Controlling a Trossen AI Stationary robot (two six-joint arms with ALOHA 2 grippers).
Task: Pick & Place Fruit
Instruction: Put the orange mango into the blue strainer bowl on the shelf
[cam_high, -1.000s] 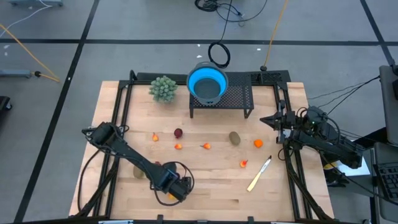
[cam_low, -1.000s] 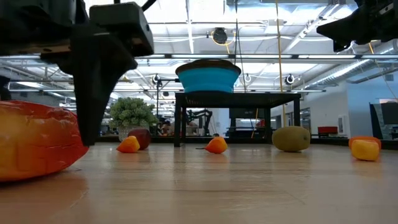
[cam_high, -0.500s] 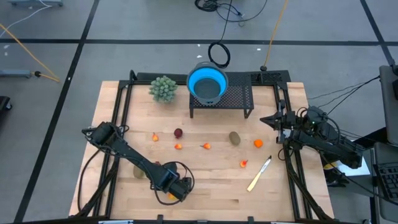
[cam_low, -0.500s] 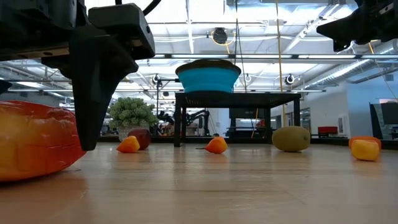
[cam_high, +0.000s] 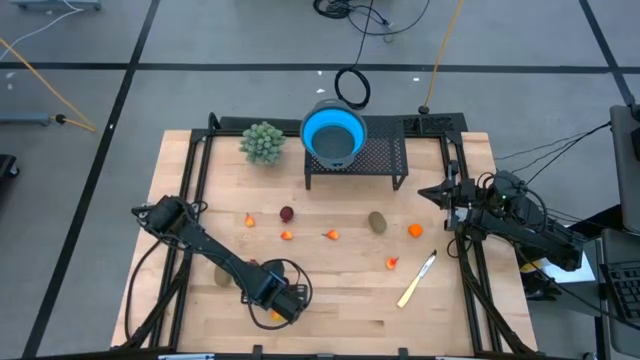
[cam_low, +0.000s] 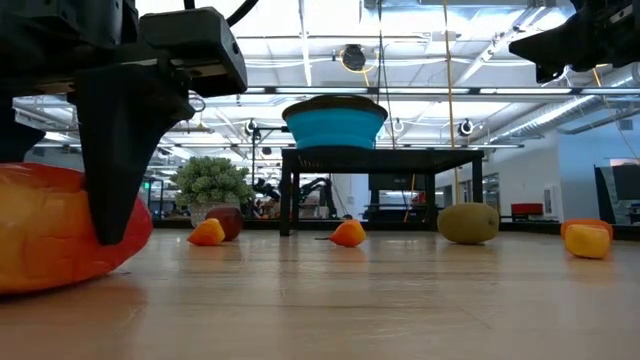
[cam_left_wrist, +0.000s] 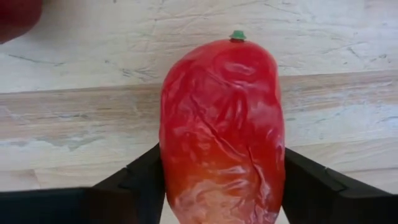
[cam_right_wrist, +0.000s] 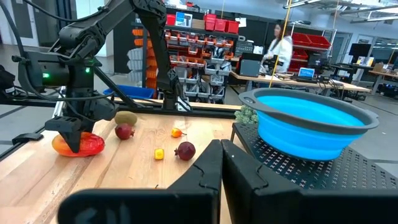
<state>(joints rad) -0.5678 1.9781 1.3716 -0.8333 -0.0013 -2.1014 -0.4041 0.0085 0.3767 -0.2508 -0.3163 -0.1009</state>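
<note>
Wood planks make up the desk, a pale butcher-block top edged by a dark frame, standing on a grey tiled floor crossed by cables. At the far edge a black mesh stand carries a blue bowl, with a green bushy plant just beside it. Small fruit lie scattered across the middle: a dark red ball, a brown-olive oval, an orange piece and tiny orange bits. A pale knife lies near the right side. Behind the desk the low view shows a bright workshop hall with ceiling lights and shelving; the right wrist view catches a person in a white top well back in the room.

The left tool is low at the near left of the desk, its fingers set on either side of the large red-yellow oblong fruit, which rests on the wood. Against the frames a moment ago, these fingers have drawn inward: the dark finger that stood beside the fruit in the low view now overlaps its end. The right tool waits raised at the right edge, fingers together, unmoved.
</note>
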